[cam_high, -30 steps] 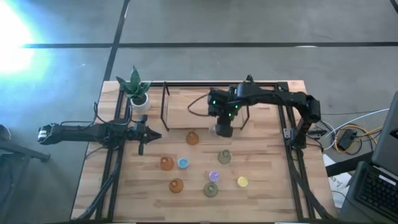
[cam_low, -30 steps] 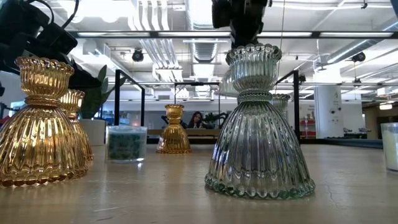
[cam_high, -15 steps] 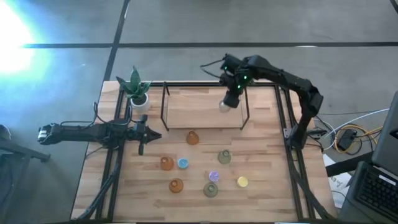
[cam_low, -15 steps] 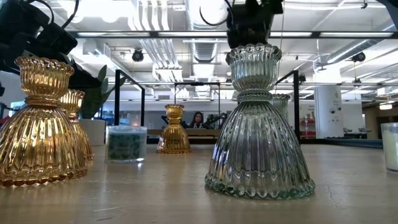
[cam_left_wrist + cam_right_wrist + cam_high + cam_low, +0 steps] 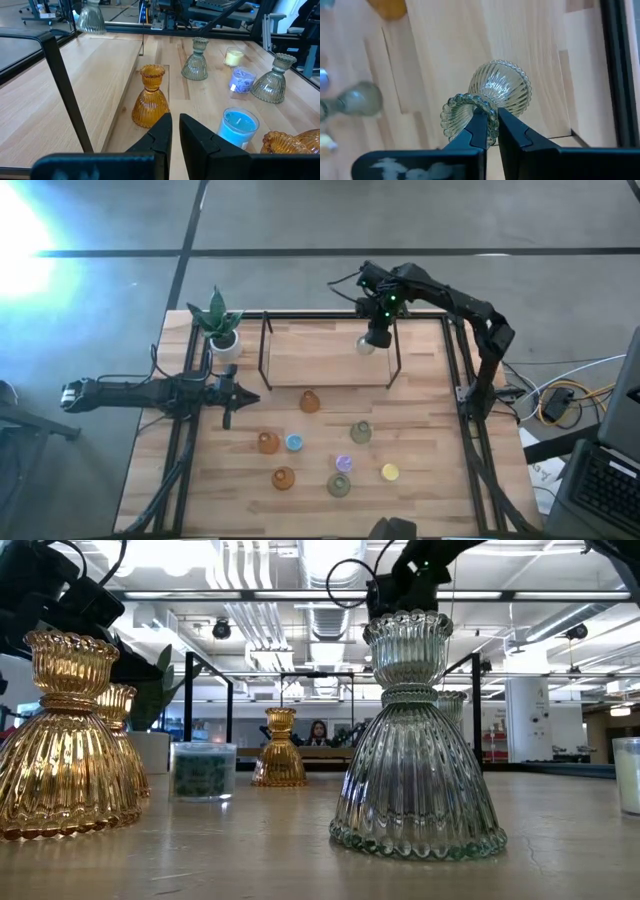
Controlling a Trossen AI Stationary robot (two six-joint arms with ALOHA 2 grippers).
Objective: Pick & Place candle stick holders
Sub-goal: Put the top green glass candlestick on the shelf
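Aloft: right tool (image 5: 490,127) (rim-pinched) holder (image 5: 487,100)

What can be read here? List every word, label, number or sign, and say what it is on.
No text can be read.
White mark on the right hand, which grips the clear candle stick holder: too blurred to read.
Sheet of paper beside the table: marks too small to read.
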